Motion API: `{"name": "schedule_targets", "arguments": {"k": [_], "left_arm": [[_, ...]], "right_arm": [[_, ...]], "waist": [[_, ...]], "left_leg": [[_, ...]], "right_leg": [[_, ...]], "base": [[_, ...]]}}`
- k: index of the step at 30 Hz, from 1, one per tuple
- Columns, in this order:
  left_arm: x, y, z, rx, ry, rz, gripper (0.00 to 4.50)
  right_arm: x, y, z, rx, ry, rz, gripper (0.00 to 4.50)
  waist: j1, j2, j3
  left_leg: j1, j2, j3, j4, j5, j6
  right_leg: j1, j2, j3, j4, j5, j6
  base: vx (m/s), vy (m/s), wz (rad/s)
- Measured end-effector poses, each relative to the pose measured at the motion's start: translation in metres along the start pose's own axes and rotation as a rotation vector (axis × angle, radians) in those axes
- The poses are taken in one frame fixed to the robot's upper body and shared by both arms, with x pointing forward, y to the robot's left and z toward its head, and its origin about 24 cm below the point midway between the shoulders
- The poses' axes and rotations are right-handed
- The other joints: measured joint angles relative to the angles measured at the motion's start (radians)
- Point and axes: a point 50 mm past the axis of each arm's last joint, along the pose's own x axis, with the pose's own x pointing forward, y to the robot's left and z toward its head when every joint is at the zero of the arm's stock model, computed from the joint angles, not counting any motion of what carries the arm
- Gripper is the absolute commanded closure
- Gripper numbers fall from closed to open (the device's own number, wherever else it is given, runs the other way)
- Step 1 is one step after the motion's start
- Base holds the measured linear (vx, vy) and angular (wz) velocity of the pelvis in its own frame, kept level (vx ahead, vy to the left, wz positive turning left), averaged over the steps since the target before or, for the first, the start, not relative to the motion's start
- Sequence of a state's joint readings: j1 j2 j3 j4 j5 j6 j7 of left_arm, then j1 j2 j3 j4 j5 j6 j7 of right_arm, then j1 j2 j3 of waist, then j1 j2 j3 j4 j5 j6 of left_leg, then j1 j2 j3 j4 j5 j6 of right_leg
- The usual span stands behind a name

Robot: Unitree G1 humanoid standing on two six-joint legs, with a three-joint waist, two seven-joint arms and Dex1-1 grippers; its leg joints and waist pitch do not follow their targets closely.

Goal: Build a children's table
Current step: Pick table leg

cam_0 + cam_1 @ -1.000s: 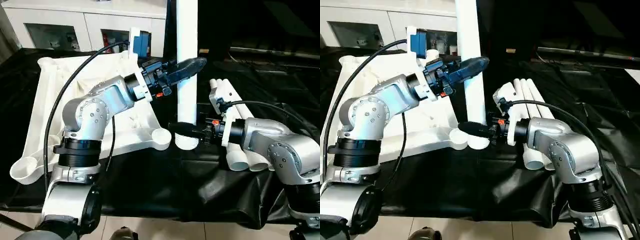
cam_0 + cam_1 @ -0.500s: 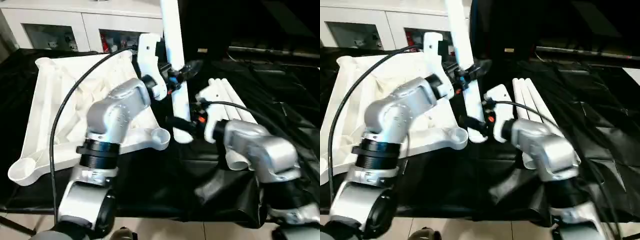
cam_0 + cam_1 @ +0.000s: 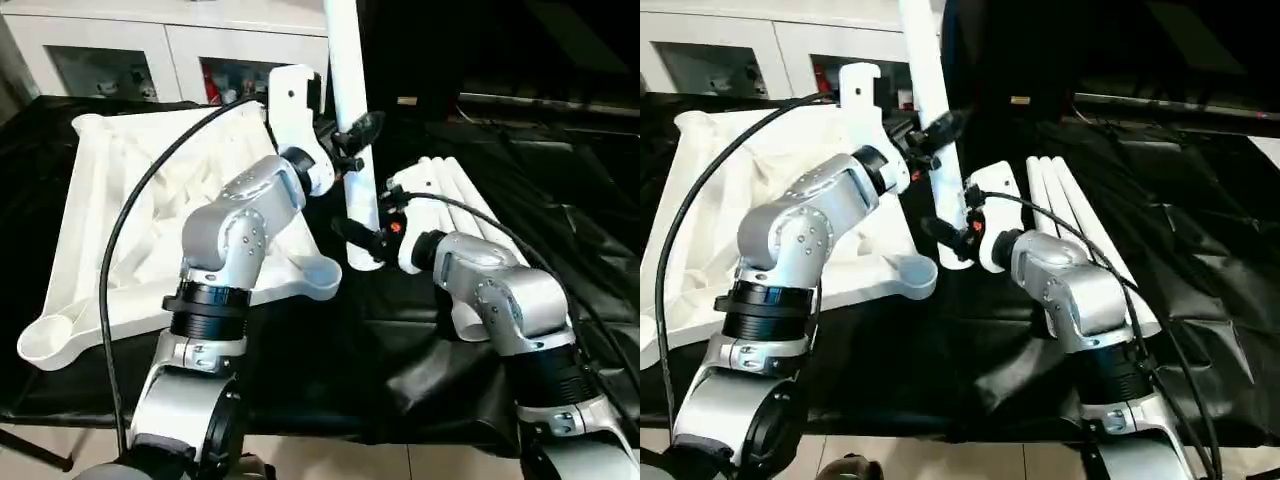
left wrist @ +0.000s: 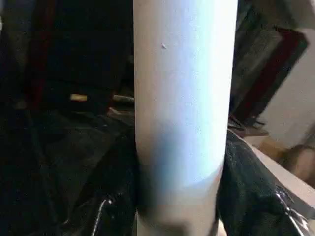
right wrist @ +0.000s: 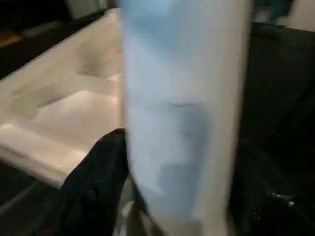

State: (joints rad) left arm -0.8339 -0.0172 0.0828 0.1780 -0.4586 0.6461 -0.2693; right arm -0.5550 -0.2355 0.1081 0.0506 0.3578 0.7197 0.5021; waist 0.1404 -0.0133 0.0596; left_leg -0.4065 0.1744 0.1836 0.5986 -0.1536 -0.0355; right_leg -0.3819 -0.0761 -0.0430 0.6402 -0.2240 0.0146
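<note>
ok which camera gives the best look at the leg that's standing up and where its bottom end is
The left eye view: the upright leg shows along its length, its foot beside the tabletop corner socket, the left gripper and right gripper on it. The right eye view shows much the same. Both wrist views show a short stretch of tube.

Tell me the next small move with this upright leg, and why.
Probably keep twisting the leg in the air, the two grippers regripping in turn. Both the left gripper and the right gripper clamp it, and its foot hangs in the air above the black cover beside the socket, not in it.
</note>
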Motion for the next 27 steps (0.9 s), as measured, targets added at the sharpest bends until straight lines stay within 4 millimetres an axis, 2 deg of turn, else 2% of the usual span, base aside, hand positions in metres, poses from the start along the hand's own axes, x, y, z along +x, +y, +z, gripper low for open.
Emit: {"name": "schedule_targets", "arguments": {"k": [4, 10, 14, 15, 17, 20, 27], "left_arm": [[-0.004, 0.000, 0.005, 0.009, -0.004, -0.081, 2.66], [-0.017, -0.003, 0.008, 0.035, 0.048, -0.330, 2.66], [-0.025, -0.004, 0.010, 0.040, 0.060, -0.466, 2.66], [-0.027, -0.005, 0.010, 0.036, 0.058, -0.495, 2.66], [-0.028, -0.008, 0.010, 0.008, 0.049, -0.544, 2.66], [-0.030, -0.014, 0.013, -0.018, 0.026, -0.593, 2.66], [-0.032, -0.014, 0.013, -0.039, 0.021, -0.613, 2.66]], "right_arm": [[-0.009, 0.000, 0.006, -0.022, -0.005, 0.085, 1.36], [-0.028, 0.002, 0.018, -0.066, -0.013, 0.242, 1.36], [-0.037, 0.002, 0.016, -0.079, 0.011, 0.303, 1.36], [-0.039, 0.002, 0.014, -0.074, 0.020, 0.313, 1.53], [-0.041, 0.005, 0.011, -0.061, 0.032, 0.343, 1.53], [-0.042, 0.007, 0.012, -0.058, 0.034, 0.368, 1.90], [-0.043, 0.011, 0.010, -0.058, 0.039, 0.393, 2.47]], "waist": [[0.000, 0.000, 0.000], [0.002, 0.000, 0.000], [0.001, 0.000, 0.000], [0.002, 0.000, 0.000], [0.001, 0.000, 0.000], [0.001, 0.000, 0.000], [0.000, 0.000, 0.000]], "left_leg": [[0.000, 0.000, 0.000, 0.000, 0.000, 0.000], [0.000, 0.000, 0.000, 0.000, 0.000, 0.000], [0.000, 0.000, 0.000, 0.000, 0.000, 0.000], [0.001, 0.000, 0.000, 0.000, 0.000, 0.000], [0.000, 0.000, 0.000, 0.000, 0.000, 0.000], [0.001, 0.000, 0.000, 0.000, 0.000, 0.000], [0.001, 0.000, 0.000, 0.000, 0.000, 0.000]], "right_leg": [[0.000, 0.000, 0.000, 0.000, 0.000, 0.000], [0.000, 0.000, 0.000, 0.000, 0.000, 0.000], [0.000, 0.000, 0.000, 0.000, 0.000, 0.000], [0.000, 0.000, 0.000, 0.000, 0.000, 0.000], [0.000, 0.000, 0.000, 0.001, 0.000, 0.000], [0.000, 0.000, 0.000, 0.001, 0.000, 0.000], [0.000, 0.000, 0.000, 0.002, 0.000, 0.000]], "base": [[0.000, 0.000, 0.00], [0.000, 0.000, 0.00], [0.000, 0.000, 0.00], [0.000, 0.000, 0.00], [0.000, 0.000, 0.00], [0.000, 0.000, 0.00], [0.000, 0.000, 0.00]]}}
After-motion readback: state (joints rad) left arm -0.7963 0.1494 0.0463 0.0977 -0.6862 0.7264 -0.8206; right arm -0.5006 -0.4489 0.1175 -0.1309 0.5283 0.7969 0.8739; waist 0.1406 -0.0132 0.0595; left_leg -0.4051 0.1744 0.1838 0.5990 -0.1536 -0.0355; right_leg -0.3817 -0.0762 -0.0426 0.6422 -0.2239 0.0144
